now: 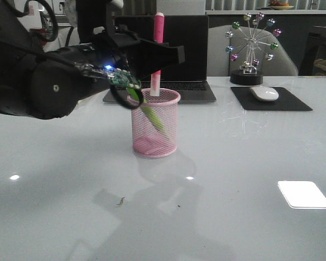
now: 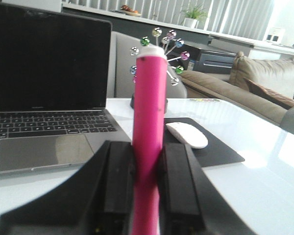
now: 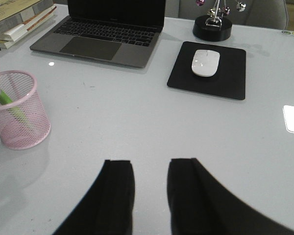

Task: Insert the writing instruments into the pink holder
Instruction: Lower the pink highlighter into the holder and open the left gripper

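Note:
The pink holder (image 1: 155, 122) stands on the white table in front of the laptop. A green marker (image 1: 152, 115) leans inside it, and in the right wrist view the same green marker (image 3: 10, 105) shows in the holder (image 3: 19, 110). My left gripper (image 1: 163, 54) is shut on the pink marker (image 1: 159, 32), held upright above the holder. The marker's pale lower end reaches the cup's rim. In the left wrist view the pink marker (image 2: 149, 107) stands between the pads of the left gripper (image 2: 148, 161). My right gripper (image 3: 149, 169) is open and holds nothing, high over bare table to the right of the holder.
An open laptop (image 1: 176, 89) stands just behind the holder. A white mouse (image 1: 264, 93) lies on a black pad (image 1: 293, 103) at the back right. A ferris-wheel ornament (image 1: 252, 49) is behind it. Books (image 3: 19, 24) lie beside the laptop.

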Tool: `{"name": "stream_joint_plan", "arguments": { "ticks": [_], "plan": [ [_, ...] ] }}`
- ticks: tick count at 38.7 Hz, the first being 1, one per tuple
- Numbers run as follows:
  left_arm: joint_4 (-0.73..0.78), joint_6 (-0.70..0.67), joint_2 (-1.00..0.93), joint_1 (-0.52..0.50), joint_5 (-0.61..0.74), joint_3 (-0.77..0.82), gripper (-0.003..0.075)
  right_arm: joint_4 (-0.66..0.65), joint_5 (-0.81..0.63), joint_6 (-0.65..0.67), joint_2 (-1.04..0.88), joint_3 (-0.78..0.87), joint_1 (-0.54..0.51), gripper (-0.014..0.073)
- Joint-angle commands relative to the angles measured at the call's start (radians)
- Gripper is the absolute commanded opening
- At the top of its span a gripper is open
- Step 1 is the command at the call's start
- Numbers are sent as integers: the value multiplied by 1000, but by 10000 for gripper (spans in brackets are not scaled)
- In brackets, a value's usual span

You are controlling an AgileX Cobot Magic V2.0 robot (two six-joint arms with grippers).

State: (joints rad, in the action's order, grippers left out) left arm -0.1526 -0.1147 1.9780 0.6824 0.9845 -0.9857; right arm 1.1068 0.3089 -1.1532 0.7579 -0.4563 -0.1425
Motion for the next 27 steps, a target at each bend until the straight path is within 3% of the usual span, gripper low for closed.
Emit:
{"name": "stream_joint_plan", "arguments": {
  "ticks": [1, 5, 13, 15, 27],
  "plan": [
    [30, -12, -50, 9, 94, -25, 94, 24, -40, 2, 1, -27, 0, 312],
    [33, -12, -50, 19, 73, -25, 129, 24, -40, 2, 1, -27, 0, 312],
    [33, -12, -50, 50, 27, -25, 368, 10, -41, 2, 1, -27, 0, 312],
    [33, -12, -50, 56, 27, -25, 398, 9, -41, 2, 1, -27, 0, 312],
    [33, -3, -90, 23, 83, -25, 393, 9, -41, 2, 1, -27, 0, 312]
  ]
}}
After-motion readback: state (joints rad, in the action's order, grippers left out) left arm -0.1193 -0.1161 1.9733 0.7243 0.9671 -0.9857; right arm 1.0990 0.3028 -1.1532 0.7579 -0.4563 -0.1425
